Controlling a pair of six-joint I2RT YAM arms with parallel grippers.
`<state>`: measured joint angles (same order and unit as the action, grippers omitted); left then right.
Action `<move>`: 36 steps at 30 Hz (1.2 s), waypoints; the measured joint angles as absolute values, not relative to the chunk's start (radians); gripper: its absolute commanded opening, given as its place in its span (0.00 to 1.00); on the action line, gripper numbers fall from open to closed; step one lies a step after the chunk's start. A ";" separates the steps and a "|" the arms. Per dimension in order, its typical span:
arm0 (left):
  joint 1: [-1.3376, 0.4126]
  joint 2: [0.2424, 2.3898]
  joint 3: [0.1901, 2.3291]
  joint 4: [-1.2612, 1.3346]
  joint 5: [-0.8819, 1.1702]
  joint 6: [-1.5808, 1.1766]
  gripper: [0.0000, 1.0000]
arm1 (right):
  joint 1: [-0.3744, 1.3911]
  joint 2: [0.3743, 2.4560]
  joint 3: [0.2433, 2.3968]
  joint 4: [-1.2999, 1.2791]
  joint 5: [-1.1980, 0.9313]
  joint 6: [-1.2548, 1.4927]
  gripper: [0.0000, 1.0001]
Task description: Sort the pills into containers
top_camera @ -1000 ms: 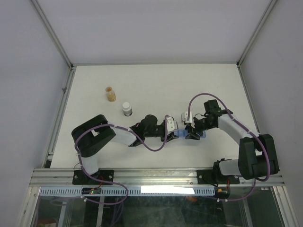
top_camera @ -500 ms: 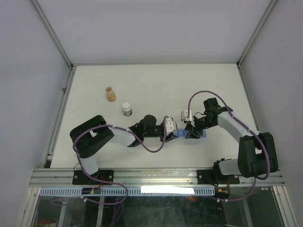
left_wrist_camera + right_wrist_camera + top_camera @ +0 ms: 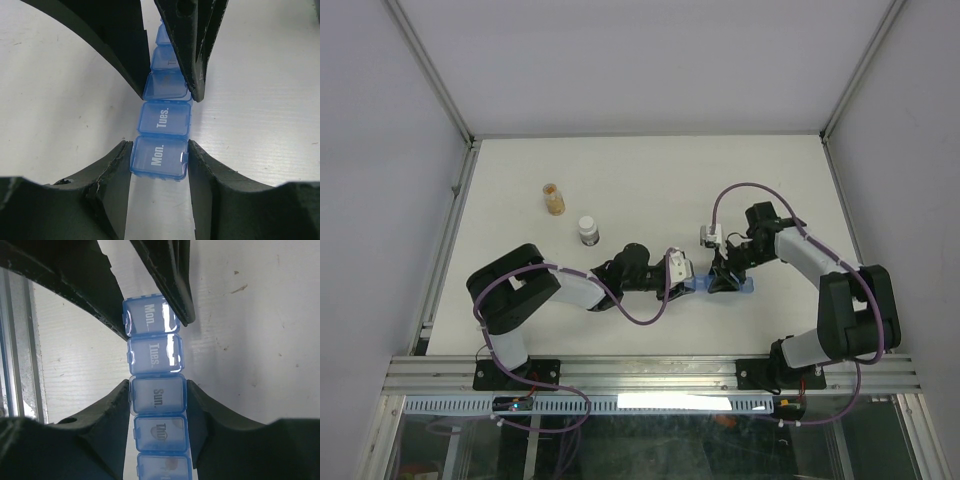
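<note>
The containers are one translucent blue pill-organizer strip (image 3: 704, 287) held just above the white table between both arms. My left gripper (image 3: 159, 151) is shut on its end compartment marked "Mon." (image 3: 158, 158), a finger pressed against each side. My right gripper (image 3: 157, 392) is shut on the compartment marked "Sun." (image 3: 158, 395), two along from that end. From above, the left gripper (image 3: 690, 283) and the right gripper (image 3: 723, 284) face each other over the strip. All lids that show are closed. A dim tan shape (image 3: 174, 425), perhaps a pill, shows through the "Thu" lid.
A small clear bottle with orange-tan contents (image 3: 554, 200) and a small whitish round vial (image 3: 588, 231) stand upright to the back left of the strip. A metal rail (image 3: 650, 375) runs along the table's near edge. White walls enclose the other sides.
My right gripper has closed in on the strip and its wrist has shifted slightly left. The left arm and the strip have stayed where they were.
</note>
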<state>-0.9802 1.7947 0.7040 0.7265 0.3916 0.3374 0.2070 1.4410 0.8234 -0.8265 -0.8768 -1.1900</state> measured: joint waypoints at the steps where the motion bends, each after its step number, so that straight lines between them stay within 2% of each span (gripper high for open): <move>1: -0.980 1.795 0.704 0.727 0.391 0.338 0.00 | 0.207 1.440 0.823 -0.817 -0.876 -1.168 0.46; 12: -0.982 1.795 0.704 0.706 0.402 0.345 0.00 | 0.175 1.414 0.824 -0.755 -0.876 -1.066 0.56; 15: -0.982 1.795 0.704 0.696 0.405 0.345 0.00 | 0.167 1.403 0.824 -0.736 -0.875 -1.056 0.53; 22: -0.982 1.795 0.704 0.695 0.414 0.348 0.00 | 0.165 1.399 0.823 -0.657 -0.822 -0.978 0.40; 36: -0.982 1.795 0.704 0.694 0.420 0.349 0.00 | 0.228 1.455 0.820 -0.548 -0.667 -0.861 0.39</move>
<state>-0.9821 1.7947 0.7036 0.6937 0.4198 0.3489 0.2279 1.4548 0.8204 -0.5480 -0.6670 -0.8612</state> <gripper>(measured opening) 0.436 0.397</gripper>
